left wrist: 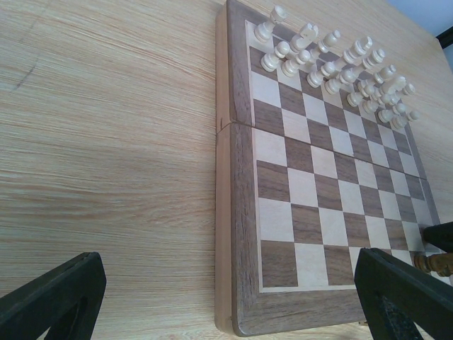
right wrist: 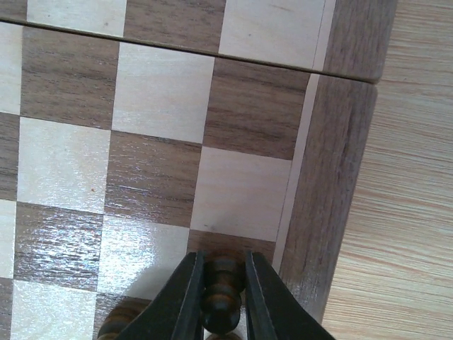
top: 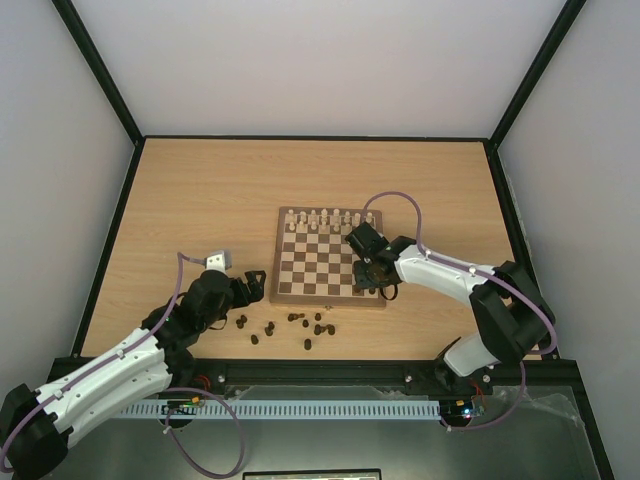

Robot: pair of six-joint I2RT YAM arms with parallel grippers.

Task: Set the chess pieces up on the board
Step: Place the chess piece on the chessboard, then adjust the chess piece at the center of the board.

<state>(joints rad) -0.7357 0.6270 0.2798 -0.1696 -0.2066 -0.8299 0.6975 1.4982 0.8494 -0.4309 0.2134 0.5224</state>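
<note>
One dark piece (right wrist: 223, 297) is pinched in your right gripper (right wrist: 221, 263), jaws nearly closed with the turned wooden body squeezed between them. It hangs over the board (right wrist: 333, 163) on the square column just inside the right border, near the board's near right corner. From the wrist view you can't tell if its base touches the square. A second rounded dark shape (right wrist: 117, 326) pokes in just beside that gripper on the board, probably another piece, but it is cropped by the frame edge. From above, your right gripper (top: 372, 275) reaches in from the board's right side and covers that corner of the board (top: 330, 299). About ten more dark chess pieces (top: 319, 328) lie scattered on the table (top: 200, 200) just off the board's near edge, from below its left corner to about its middle, all apart from the border. Pale pieces (top: 322, 220) fill the two far rows of the board, upright; the squares between them and the near corner are bare. Your left gripper (top: 252, 283) sits just off the board's near left corner, jaws spread fully wide and holding nothing. In its wrist view the left gripper (left wrist: 226, 297) frames the board (left wrist: 237, 212) border between its fingers (left wrist: 49, 297), with the pale pieces (left wrist: 333, 67) at the far end.
</note>
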